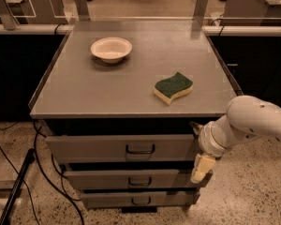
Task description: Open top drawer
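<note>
The top drawer [93,148] is the widest grey front of three, just under the cabinet top, with a small dark loop handle [140,149] at its centre. Its front stands a little further out than the two drawers below. My gripper [201,168] hangs down from the white arm [253,123] at the cabinet's right front corner. It is level with the gap between the top and middle drawers and well right of the handle. It holds nothing that I can see.
A white bowl [111,49] and a green-and-yellow sponge [173,87] lie on the grey cabinet top [84,88]. The middle drawer [98,180] and bottom drawer [107,200] are below. Black cables [42,172] run on the floor at the left.
</note>
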`<state>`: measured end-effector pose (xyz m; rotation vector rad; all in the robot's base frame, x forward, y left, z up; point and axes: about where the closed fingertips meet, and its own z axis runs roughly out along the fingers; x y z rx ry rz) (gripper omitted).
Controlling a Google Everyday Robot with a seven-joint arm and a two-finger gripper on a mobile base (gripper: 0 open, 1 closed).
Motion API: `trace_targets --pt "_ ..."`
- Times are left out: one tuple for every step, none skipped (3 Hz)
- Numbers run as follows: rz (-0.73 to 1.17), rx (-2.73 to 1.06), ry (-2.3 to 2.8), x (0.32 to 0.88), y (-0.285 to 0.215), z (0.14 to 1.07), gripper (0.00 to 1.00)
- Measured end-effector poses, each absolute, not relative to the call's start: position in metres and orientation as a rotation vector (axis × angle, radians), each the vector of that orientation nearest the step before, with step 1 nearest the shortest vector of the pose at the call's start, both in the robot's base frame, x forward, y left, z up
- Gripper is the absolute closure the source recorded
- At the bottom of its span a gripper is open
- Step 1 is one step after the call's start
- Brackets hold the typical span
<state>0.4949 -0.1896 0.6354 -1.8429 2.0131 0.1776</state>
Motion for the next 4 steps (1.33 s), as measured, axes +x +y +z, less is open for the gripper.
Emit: trace_targets --pt "0.178 -1.843 2.013 0.495 -0.19 0.636 0.0" --pt "0.218 -1.871 2.039 0.487 -0.193 0.636 0.0" --pt "0.218 -1.871 2.039 0.487 -0.193 0.637 0.0" --pt "0.285 -1.892 2.066 0.477 -0.199 0.638 0.0"
